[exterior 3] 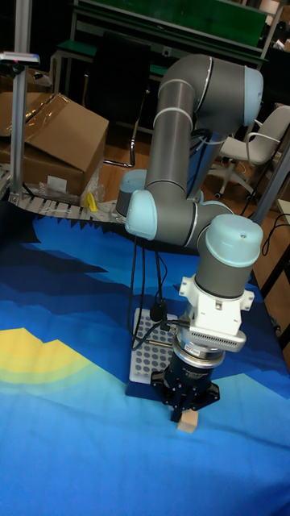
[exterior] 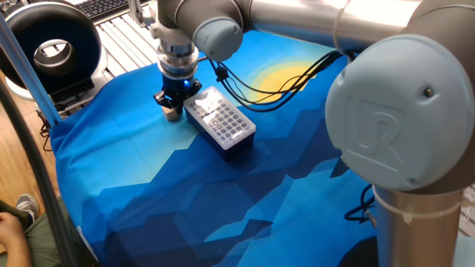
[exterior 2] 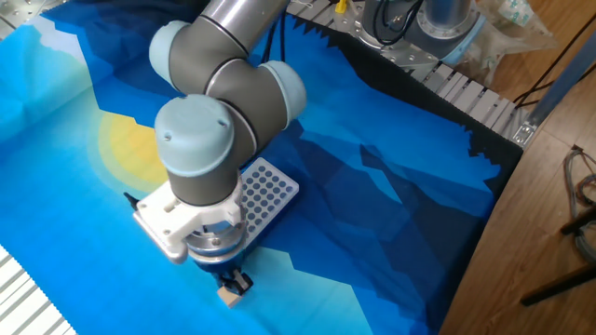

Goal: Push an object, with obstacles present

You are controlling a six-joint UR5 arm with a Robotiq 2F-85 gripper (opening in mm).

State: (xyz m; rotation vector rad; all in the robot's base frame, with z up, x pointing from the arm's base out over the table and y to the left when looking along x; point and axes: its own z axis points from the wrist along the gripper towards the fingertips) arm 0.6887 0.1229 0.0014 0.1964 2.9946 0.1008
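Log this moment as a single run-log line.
phase: pushing | gripper: against cube | perforated block: beside path | cloth: blue

A blue cloth printed with angular mountain shapes and a yellow sun patch [exterior: 133, 163] covers the worktop. Beyond its edge lies ribbed metal worktop surface [exterior: 122, 33]. A black ring-shaped device with a white centre [exterior: 50, 46] stands on that metal, left of the cloth, and a black computer keyboard [exterior: 104, 6] lies behind it. At the lower left corner, a grey sneaker [exterior: 27, 203] rests on the wooden floor [exterior: 18, 159].

In the tall fixed view, an open brown cardboard box [exterior 3: 60, 145] stands behind the worktop at the left, with a white office chair [exterior 3: 242, 153] at the right.
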